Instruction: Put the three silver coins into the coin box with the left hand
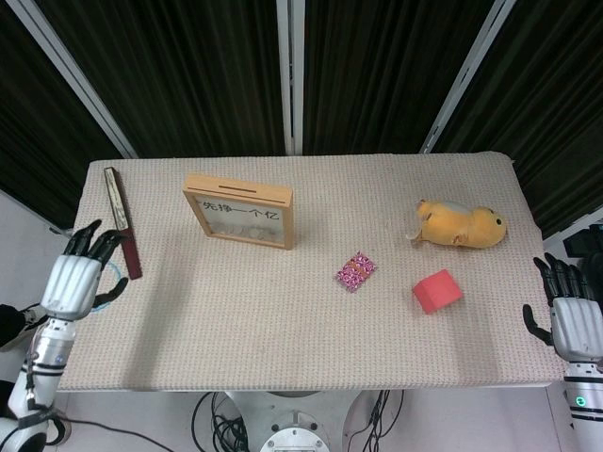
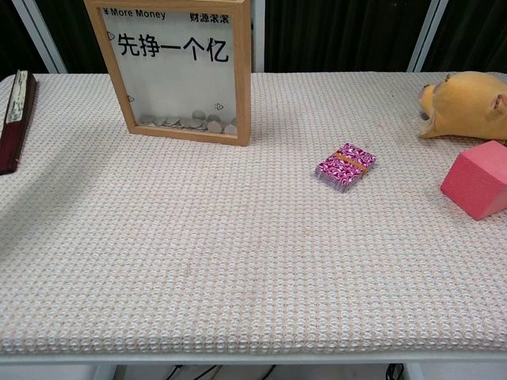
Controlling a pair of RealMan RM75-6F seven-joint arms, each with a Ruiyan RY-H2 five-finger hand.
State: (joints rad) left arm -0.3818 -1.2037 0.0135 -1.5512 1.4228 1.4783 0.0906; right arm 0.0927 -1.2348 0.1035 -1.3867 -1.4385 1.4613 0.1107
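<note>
The wooden-framed coin box [image 1: 239, 211] stands upright at the back left of the table, its clear front printed with black characters. Several silver coins [image 2: 190, 122] lie in a heap at its bottom. No loose coin shows on the cloth. My left hand [image 1: 73, 276] hangs off the table's left edge, fingers spread and holding nothing. My right hand [image 1: 569, 318] hovers off the right edge, fingers apart and holding nothing. Neither hand appears in the chest view.
A dark folded fan [image 1: 122, 220] lies along the left edge. A pink patterned card pack [image 1: 355, 271] sits mid-table. A red block [image 1: 436, 290] and an orange plush toy [image 1: 462, 225] are at the right. A blue ring [image 1: 115, 282] lies on the table by the left edge.
</note>
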